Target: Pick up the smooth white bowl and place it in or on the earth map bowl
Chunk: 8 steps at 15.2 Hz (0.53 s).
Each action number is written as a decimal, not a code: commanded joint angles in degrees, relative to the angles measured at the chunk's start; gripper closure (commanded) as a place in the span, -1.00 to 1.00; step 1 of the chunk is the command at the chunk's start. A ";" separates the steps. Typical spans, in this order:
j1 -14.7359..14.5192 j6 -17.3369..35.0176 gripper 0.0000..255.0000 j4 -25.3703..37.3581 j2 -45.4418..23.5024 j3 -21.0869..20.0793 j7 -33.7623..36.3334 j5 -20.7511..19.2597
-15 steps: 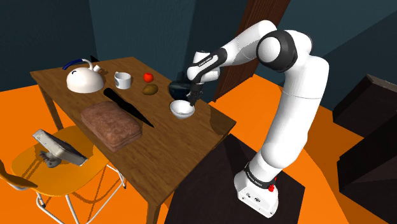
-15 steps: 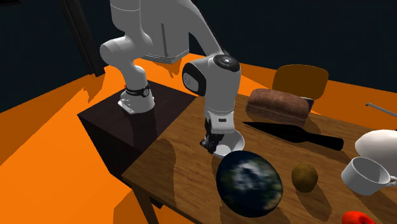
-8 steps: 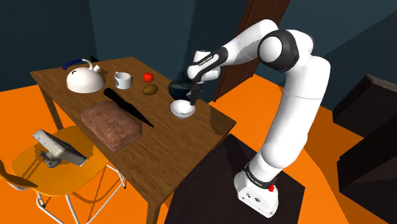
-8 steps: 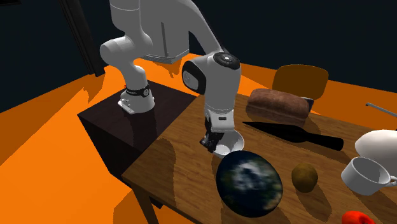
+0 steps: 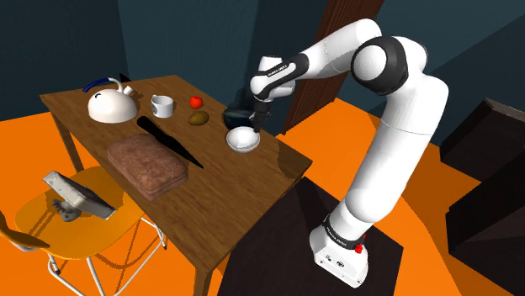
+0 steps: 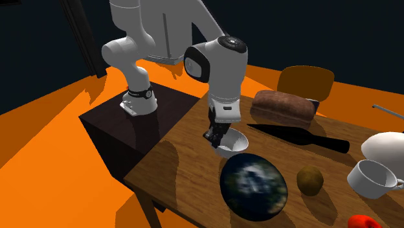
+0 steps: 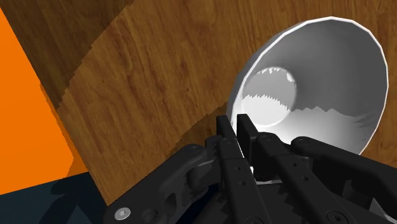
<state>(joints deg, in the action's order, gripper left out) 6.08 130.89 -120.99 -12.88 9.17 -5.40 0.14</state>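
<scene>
Wrist view: pincer [image 7: 234,125] clasps white bowl [image 7: 318,76] (rim-held, tilted) near table [image 7: 146,76] edge.

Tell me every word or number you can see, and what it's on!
Nothing here can be read.
Small dark marking on the white robot arm's forearm: too small to read.
Dark marking near the arm's base: too small to read.
The smooth white bowl in the black pincer: no writing.

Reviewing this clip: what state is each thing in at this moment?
white bowl: tilted, rim clasped by the pincer.
pincer: shut on the white bowl.
globe bowl: resting on the table.
mug: upright.
kettle: upright.
knife: lying flat.
</scene>
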 commanded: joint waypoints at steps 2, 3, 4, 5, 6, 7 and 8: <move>-0.12 -2.11 1.00 0.85 1.26 0.04 0.22 -0.25; -0.15 -2.80 1.00 1.09 1.71 0.06 0.26 -0.33; -0.17 -3.50 1.00 1.35 2.16 0.08 0.30 -0.41; -0.19 -4.20 1.00 1.61 2.60 0.10 0.34 -0.49; -0.21 -4.90 1.00 1.89 3.02 0.12 0.37 -0.57; -0.23 -5.60 1.00 2.18 3.44 0.13 0.41 -0.65; -0.25 -6.31 1.00 2.49 3.85 0.15 0.44 -0.72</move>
<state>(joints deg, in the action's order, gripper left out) 5.79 125.35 -118.89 -9.41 9.26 -4.88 -0.51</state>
